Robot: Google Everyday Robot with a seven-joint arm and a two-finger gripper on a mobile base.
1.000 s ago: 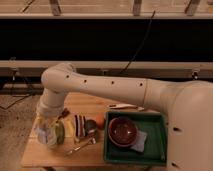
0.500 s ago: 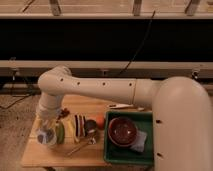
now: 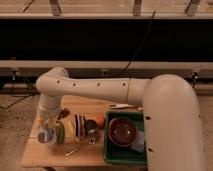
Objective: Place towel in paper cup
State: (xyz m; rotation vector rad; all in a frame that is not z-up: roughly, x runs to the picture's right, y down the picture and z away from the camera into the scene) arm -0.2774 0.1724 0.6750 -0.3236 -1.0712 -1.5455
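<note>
A pale paper cup [image 3: 46,137] stands near the front left of the small wooden table [image 3: 55,156]. My gripper [image 3: 46,125] hangs from the white arm's wrist directly above the cup, very close to its rim. A pale bluish patch shows at the cup's mouth; I cannot tell whether it is the towel or part of the gripper. No towel shows clearly anywhere else on the table.
Right of the cup lie a green object [image 3: 60,132], a striped object [image 3: 79,125], a dark can [image 3: 91,127], an orange [image 3: 101,121] and a spoon [image 3: 80,148]. A green tray [image 3: 113,152] holds a dark red bowl [image 3: 122,131] and a pale blue item [image 3: 138,143].
The arm has swung slightly left and lowered, bringing the gripper down over the cup. The objects on the table have not moved.
</note>
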